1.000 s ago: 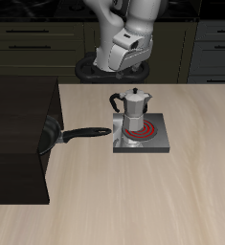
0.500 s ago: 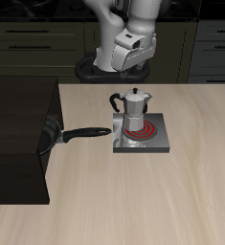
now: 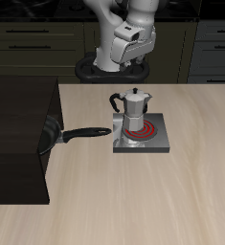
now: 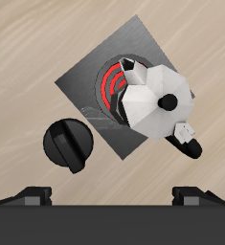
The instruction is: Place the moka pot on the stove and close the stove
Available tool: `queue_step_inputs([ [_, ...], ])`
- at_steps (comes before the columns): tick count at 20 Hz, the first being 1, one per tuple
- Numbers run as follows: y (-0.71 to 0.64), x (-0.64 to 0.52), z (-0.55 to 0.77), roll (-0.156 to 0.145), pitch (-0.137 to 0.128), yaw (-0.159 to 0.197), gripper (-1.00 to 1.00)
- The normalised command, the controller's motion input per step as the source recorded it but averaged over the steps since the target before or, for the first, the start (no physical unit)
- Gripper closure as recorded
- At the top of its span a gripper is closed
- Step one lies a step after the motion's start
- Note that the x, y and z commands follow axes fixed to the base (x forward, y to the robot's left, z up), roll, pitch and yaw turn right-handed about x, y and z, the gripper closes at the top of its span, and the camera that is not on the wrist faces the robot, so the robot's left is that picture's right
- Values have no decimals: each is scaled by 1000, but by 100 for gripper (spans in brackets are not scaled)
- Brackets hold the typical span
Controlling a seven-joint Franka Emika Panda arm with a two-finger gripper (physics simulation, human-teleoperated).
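Note:
The silver faceted moka pot (image 3: 133, 108) stands upright on the grey stove (image 3: 158, 142), over the back part of its red glowing coil (image 3: 144, 128). Seen from the wrist view, the moka pot (image 4: 154, 98) covers much of the coil (image 4: 111, 84), with its black handle (image 4: 186, 141) sticking out past the stove plate (image 4: 93, 75). The stove's black knob (image 4: 69, 144) sits beside the pot. My gripper (image 3: 122, 65) hangs well above and behind the pot, touching nothing. It is open, with both fingertips (image 4: 33, 194) wide apart and nothing between them.
A black frying pan (image 3: 55, 135) lies beside the stove, its handle (image 3: 88, 132) pointing at it and its bowl partly tucked into a large black box (image 3: 18, 134). Dark cabinets run behind the table.
My gripper has risen a little, away from the moka pot. The pot, stove and pan have not moved.

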Motion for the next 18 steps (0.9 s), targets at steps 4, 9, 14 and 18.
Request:
queue_step_inputs([
  [4,157,-279,-69,48,-2,57,-100],
  [9,-30,-226,-44,17,-41,26,-100],
  [14,62,189,0,-36,-2,-21,-100],
  [18,301,192,0,10,14,2,-100],
])
